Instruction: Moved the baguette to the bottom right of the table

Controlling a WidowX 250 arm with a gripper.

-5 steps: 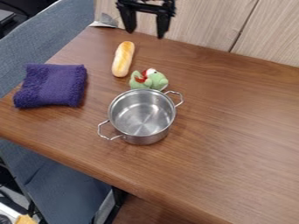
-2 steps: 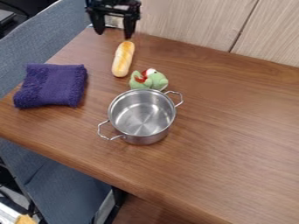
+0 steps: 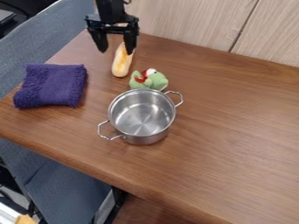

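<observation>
Baguette (image 3: 121,65) lies on the worktop (image 3: 234,131) beyond the pot (image 3: 142,114); also beyond the pot hangs the tool (image 3: 116,52), fingers apart.

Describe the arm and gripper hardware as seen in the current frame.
Gripper: matte black, two separate dark fingers that narrow toward rounded tips, hung from a wide black crosspiece with light gaps through its frame. Arm: also black, a narrow upright section above the crosspiece, with a small dark loop beside it, possibly a cable. No markings I can make out.
</observation>
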